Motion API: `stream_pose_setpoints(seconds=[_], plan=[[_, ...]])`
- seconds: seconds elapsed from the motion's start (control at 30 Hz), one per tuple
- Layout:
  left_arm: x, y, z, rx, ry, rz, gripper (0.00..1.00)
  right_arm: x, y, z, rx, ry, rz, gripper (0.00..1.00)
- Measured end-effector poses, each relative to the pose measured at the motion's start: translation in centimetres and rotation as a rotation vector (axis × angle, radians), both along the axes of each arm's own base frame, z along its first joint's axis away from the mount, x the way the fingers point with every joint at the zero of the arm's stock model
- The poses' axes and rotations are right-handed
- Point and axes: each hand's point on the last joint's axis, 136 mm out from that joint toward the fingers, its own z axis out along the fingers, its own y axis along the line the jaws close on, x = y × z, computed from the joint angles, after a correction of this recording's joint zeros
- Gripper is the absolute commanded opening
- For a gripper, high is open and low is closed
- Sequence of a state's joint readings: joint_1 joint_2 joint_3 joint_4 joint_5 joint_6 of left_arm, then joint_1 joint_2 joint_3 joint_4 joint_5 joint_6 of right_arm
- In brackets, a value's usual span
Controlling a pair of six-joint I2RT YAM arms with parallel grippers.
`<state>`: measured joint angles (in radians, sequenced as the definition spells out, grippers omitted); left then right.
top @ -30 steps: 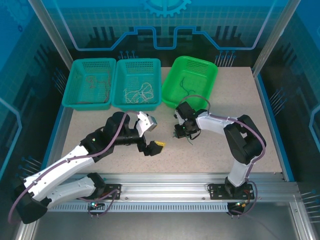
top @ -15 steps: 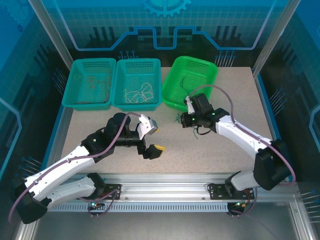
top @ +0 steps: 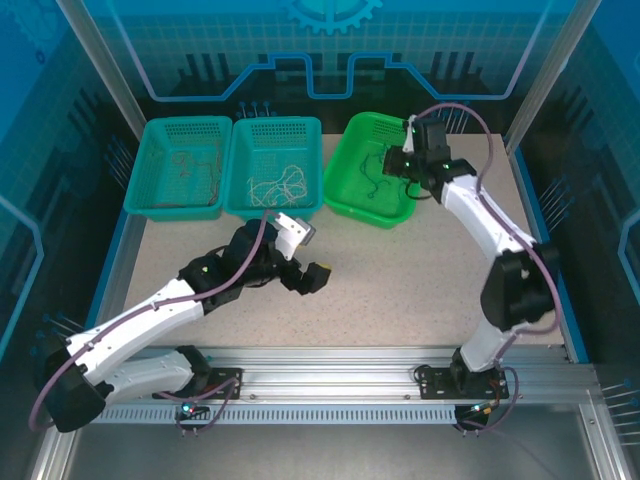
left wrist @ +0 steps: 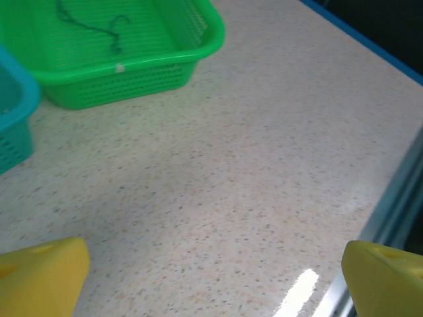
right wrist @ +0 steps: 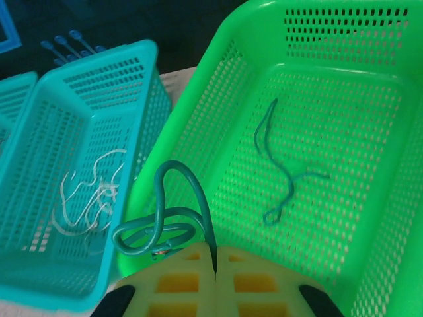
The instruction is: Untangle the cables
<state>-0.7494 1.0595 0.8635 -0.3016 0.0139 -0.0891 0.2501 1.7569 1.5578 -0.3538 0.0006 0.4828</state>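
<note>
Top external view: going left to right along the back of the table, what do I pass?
Left teal basket holding reddish cables → second teal basket holding white cables → green basket.

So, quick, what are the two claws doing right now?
Left gripper: open, empty.
Right gripper: shut on a dark green cable.

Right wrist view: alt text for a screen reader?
The right gripper, shut, holds a looped dark green cable over the green basket. A second green cable lies inside it; white cables lie in the teal basket to the left.
</note>
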Motion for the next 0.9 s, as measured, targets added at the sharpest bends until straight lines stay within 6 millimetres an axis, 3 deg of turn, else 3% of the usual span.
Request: stream_pose_setpoints(seconds=[0.13,0.27,0.43,0.57,0.7,0.8,0.9], plan=[[0.4,1.1,-0.6,0.037,0.010,0.063,0.99,4.3,1.0,-2.1,-0.004,0.042,-0.002,0.34],[0.3,2.0,0.0,0.035,-0.003,0.098,0.99,6.3,1.7,-3.3,-0.016,0.084,0.015,0.42],[0.2,2.8,1.5,0.006,-0.042,0.130,0.99,5.6,1.7,-2.4,-0.041,0.089,0.048,0.43],[0.5,3.2,1.5,0.016,-0.054,0.157,0.98,2.6,1.0,-1.5,-0.069,0.081,0.074,0.44],[1.1,4.6,0.9,0.025,-0.101,0.225,0.98,-3.0,-1.1,0.2,-0.119,0.030,0.071,0.47],[1.5,6.4,0.6,0.034,-0.149,0.304,0.98,-7.4,-3.2,1.7,-0.159,-0.054,0.035,0.50],[2.2,8.6,0.7,0.039,-0.198,0.400,0.99,-11.0,-5.1,1.9,-0.196,-0.127,-0.005,0.52]])
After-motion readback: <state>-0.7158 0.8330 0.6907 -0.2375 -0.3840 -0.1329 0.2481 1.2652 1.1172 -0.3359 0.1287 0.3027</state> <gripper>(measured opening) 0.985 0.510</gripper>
